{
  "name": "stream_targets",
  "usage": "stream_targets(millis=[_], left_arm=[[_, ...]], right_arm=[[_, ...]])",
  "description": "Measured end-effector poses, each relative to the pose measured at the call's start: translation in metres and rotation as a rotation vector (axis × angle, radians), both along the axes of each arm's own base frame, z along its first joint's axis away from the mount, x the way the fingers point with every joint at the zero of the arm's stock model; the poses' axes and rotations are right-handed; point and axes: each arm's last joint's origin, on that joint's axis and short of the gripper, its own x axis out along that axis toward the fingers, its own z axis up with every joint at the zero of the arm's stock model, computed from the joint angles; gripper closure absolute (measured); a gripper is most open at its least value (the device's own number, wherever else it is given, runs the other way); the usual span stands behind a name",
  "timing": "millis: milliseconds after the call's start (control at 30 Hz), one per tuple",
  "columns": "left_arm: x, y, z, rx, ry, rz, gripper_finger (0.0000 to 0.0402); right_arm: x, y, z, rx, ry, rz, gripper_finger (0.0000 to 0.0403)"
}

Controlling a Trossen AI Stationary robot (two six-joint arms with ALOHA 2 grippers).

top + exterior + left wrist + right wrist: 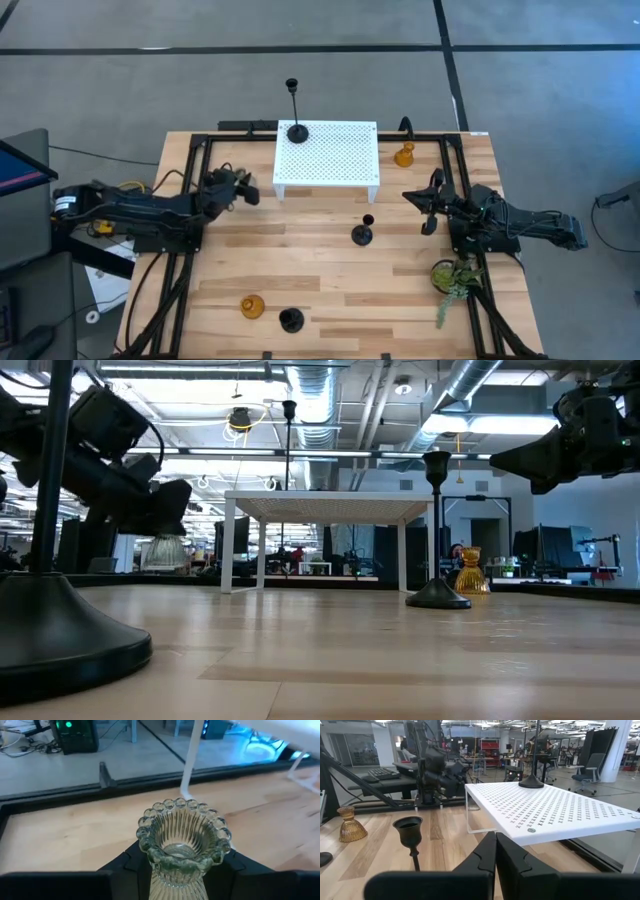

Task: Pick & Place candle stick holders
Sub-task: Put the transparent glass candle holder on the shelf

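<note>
My left gripper [248,191] is at the table's left, beside the white perforated stand [340,160], shut on a clear ribbed glass candle stick holder [182,837] with a beaded rim. A tall black thin-stemmed holder [297,130] stands by its round base on the stand's far left corner. A shorter black one [363,233] stands on the wood in front of the stand. One amber glass holder [404,155] sits right of the stand, another [252,307] near the front edge next to a black holder [290,319]. My right gripper [428,206] waits shut at the right, touching nothing. My left gripper pinches the clear holder between its two fingers [125,867], one on each side of the narrower ribbed part [175,877] behind the beaded rim. The beaded end [185,807] sticks up above the fingertips. In the low view the holder [165,550] hangs clear of the table.
A green plant sprig [455,280] lies near the right arm's base. A black frame [200,145] runs along the table's sides and far edge. Bare wood lies between the stand and the front holders.
</note>
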Motion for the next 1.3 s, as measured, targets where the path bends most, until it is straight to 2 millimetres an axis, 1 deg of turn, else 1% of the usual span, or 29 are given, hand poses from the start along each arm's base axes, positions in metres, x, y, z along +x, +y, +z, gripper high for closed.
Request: stream_targets(millis=[133,200,367,467,600,733,900,1033,1200,1300], left_arm=[[0.006,-0.002,0.019,0.061,0.015,-0.034,0.0274],[0.011,-0.003,0.033,0.107,0.031,-0.031,0.0274],[0.018,-0.008,0.069,0.244,0.128,0.046,0.0275],[0.021,-0.012,0.089,0.287,0.144,0.06,0.0274],[0.024,-0.02,0.112,0.312,0.108,0.016,0.0274],[0.028,-0.028,0.132,0.326,0.043,-0.081,0.0274],[0.038,-0.034,0.149,0.318,-0.041,-0.214,0.0273],[0.056,-0.036,0.159,0.319,-0.034,-0.249,0.0272],[0.091,-0.034,0.17,0.323,0.012,-0.256,0.0272],[0.113,-0.028,0.175,0.326,0.025,-0.301,0.0272]], right_arm=[[0.0,0.0,0.0,0.0,0.001,0.0,0.0403],[0.0,0.0,0.0,0.0,0.001,0.0,0.0403],[0.0,0.0,0.0,0.0,0.001,0.0,0.0403],[0.0,0.0,0.0,0.0,0.001,0.0,0.0403],[0.0,0.0,0.0,-0.001,0.001,0.0,0.0403],[0.0,0.0,0.0,-0.001,0.002,0.0,0.0403],[0.0,0.0,0.0,-0.001,0.002,0.0,0.0403],[0.0,0.0,0.0,-0.001,0.002,0.0,0.0403],[0.0,0.0,0.0,-0.001,0.002,0.0,0.0403],[0.0,0.0,0.0,-0.001,0.002,0.0,0.0403]])
